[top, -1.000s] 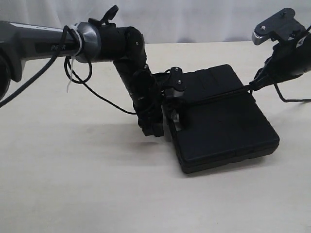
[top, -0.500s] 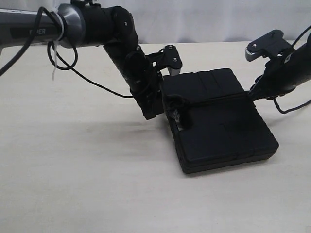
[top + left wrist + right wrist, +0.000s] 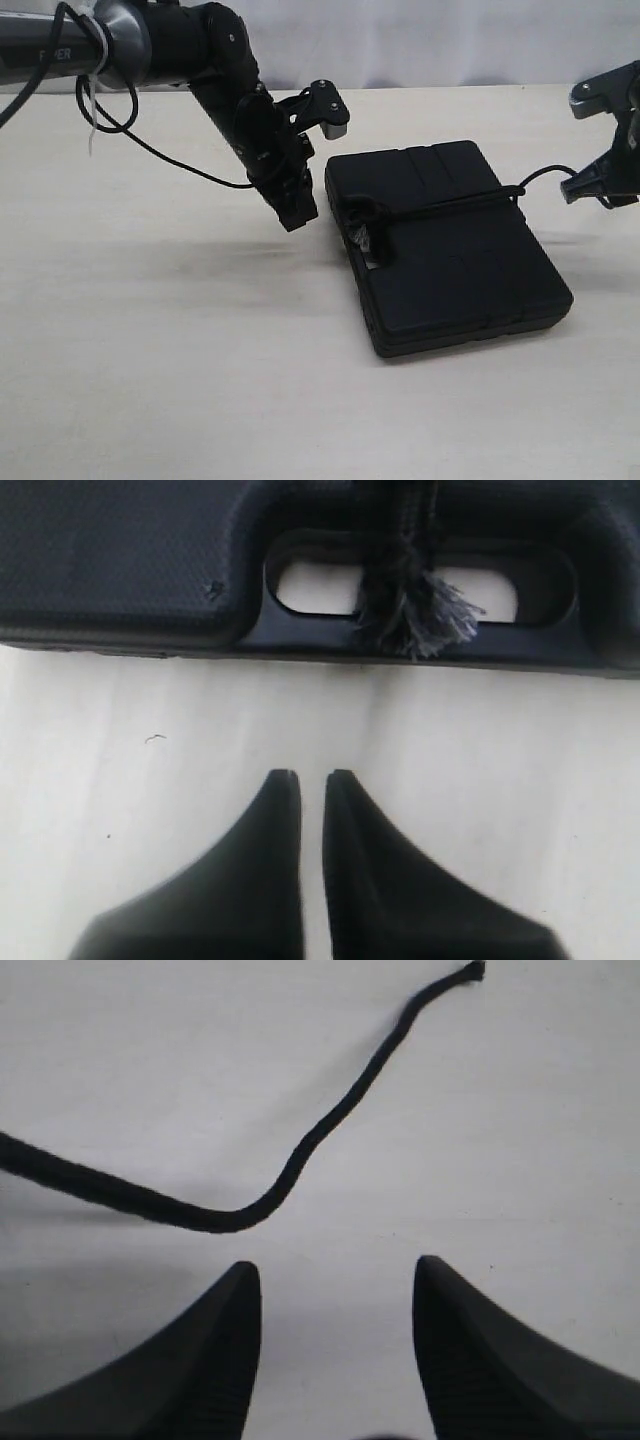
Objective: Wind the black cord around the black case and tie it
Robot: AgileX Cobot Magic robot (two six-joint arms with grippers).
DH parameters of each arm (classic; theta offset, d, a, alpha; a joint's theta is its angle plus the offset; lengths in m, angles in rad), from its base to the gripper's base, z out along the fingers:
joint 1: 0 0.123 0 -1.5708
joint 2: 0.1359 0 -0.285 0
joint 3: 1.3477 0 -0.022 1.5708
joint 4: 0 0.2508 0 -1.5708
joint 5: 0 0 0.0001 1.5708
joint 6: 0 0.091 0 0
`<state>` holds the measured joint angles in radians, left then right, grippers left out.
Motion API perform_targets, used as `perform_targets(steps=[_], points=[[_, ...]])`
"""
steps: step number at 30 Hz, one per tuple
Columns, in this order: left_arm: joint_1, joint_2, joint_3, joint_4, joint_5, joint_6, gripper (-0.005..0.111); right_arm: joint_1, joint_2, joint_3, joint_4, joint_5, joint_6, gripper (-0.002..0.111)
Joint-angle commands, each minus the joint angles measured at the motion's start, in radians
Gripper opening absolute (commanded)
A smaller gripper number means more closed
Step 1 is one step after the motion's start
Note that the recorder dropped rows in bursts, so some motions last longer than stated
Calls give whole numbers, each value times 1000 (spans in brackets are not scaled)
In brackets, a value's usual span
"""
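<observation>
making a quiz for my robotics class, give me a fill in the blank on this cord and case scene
1. The black cord lies across the top of the ___, knotted at its handle cutout.
2. The left fingers are almost together and hold nothing; the ___ stand wide apart.
3. The cord's free end rests on the ___, held by neither arm.
Missing words: black case; right fingers; table
</observation>
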<state>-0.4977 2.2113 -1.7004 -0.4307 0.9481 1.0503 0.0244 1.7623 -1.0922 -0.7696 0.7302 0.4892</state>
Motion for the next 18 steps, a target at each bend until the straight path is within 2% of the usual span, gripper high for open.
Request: perform_targets(steps=[1, 7, 9, 12, 18], points=[[2, -9, 1, -15, 1, -7, 8, 1, -10, -2, 10, 30, 13, 46], [2, -9, 1, -9, 1, -5, 8, 26, -103, -58, 219, 28, -135, 45], [2, -9, 1, -9, 1, -5, 8, 26, -135, -64, 326, 23, -247, 36], [2, -9, 1, -9, 2, -9, 8, 22, -140, -46, 458, 49, -406, 7], [2, -9, 1, -9, 4, -12, 8, 22, -55, 20, 518, 56, -495, 4]])
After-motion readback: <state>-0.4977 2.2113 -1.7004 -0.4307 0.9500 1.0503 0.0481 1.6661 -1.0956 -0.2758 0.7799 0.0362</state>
